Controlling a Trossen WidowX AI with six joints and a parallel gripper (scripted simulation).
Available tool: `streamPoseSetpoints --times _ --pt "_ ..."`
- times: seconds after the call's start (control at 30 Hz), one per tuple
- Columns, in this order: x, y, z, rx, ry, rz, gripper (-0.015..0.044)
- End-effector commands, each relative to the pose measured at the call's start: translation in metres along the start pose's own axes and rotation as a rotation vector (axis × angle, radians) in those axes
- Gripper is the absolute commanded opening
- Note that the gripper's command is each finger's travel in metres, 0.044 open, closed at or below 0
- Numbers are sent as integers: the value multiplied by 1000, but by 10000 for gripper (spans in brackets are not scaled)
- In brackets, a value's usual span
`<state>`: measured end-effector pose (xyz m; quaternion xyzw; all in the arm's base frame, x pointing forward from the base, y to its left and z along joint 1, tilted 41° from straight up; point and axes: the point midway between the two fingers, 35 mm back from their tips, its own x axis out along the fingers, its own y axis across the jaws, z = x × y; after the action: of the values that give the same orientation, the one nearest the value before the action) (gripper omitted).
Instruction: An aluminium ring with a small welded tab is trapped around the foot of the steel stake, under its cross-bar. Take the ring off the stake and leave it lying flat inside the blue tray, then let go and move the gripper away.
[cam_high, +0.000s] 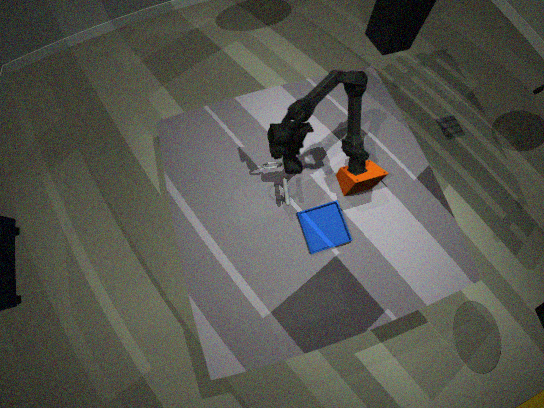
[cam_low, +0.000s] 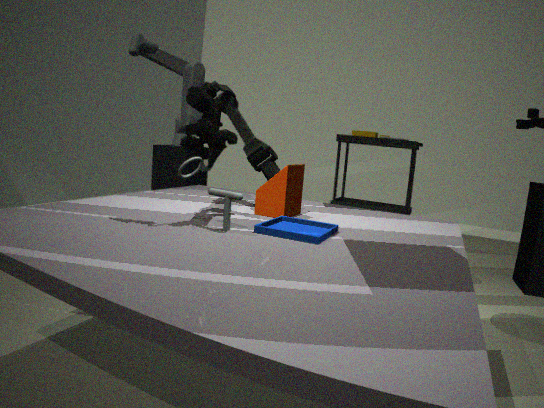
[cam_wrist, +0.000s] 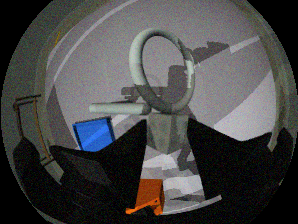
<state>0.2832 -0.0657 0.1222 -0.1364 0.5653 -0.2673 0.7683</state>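
So there's one arm here, a black one (cam_high: 354, 112) (cam_low: 239, 121), standing on one orange wedge-shaped base (cam_high: 374, 176) (cam_low: 279, 195) on the worktop (cam_high: 235, 235) (cam_low: 240, 320). It's got one pair of jaws (cam_high: 292, 169) (cam_low: 207, 166), and they're partway open, closed on the tab side of the one ring (cam_high: 271, 167) (cam_low: 181, 172) (cam_wrist: 136, 62). The tab itself is hard to make out between the fingers, tbh.

The ring is up in the air, tilted rather than flat, and fully off the stake. Count on stakes: one, steel (cam_high: 286, 192) (cam_low: 227, 215) (cam_wrist: 117, 108), upright, with a single cross-bar on top making a T. In the exterior view the ring sits higher than that bar and apart from it.

One blue tray too (cam_high: 324, 228) (cam_low: 297, 230) (cam_wrist: 94, 135), square-ish with a low rim, lying flat near the stake and near the orange base. Zero rings in it, nothing else in it either.

Background stuff in the exterior view: one dark-framed side table (cam_low: 412, 180) with yellow stuff on top, and one grey arm (cam_low: 192, 75) on a black pedestal (cam_low: 162, 167).
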Motion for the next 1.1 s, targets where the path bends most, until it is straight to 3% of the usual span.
streamPoseSetpoints --times 0.0,1.07 --pt "1 1 9 0 -4 5 0" --pt "15 -1 50 1 -8 3 0"
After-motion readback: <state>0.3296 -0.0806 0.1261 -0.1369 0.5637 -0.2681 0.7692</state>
